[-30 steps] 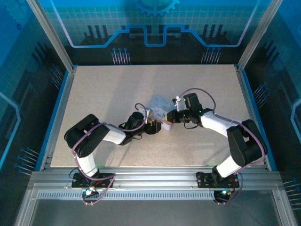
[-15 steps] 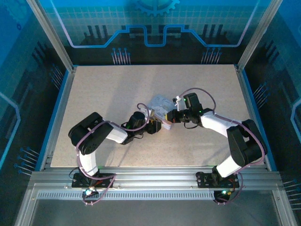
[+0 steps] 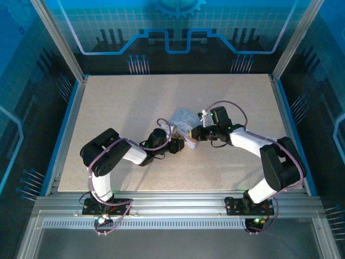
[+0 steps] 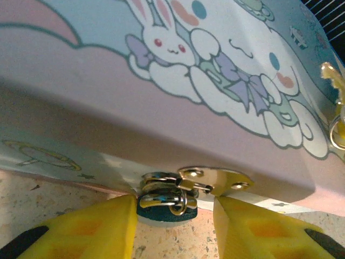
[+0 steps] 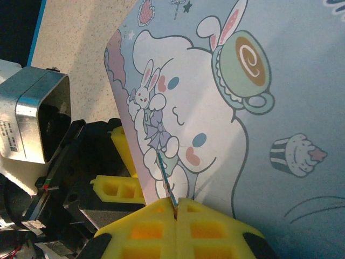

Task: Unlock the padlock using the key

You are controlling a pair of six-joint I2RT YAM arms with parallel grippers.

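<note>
The padlock (image 4: pixel 167 202), small, dark and round with a shiny shackle, hangs from a brass hasp (image 4: pixel 215 181) on the front edge of the lavender cartoon box (image 4: pixel 161 97). My left gripper (image 4: pixel 172 229) is open, its yellow fingers either side of the lock; the left finger is close against it and the right finger stands apart. In the right wrist view my right gripper (image 5: pixel 176 208) is shut on the key (image 5: pixel 166 175), a thin sliver seen edge-on against the box lid (image 5: pixel 242 108). From above, the left gripper (image 3: pixel 175 145) and the right gripper (image 3: pixel 195 136) meet at the box (image 3: pixel 183 120).
The left gripper's yellow fingers (image 5: pixel 116 189) and its silver camera block (image 5: pixel 38 118) sit just left of the key. A small brassy piece with a ring (image 4: pixel 333 102) shows at the box's right edge. The speckled table (image 3: pixel 118 108) has blue raised edges.
The left arm's elbow has shifted slightly to the right. Both grippers and the box stay where they were.
</note>
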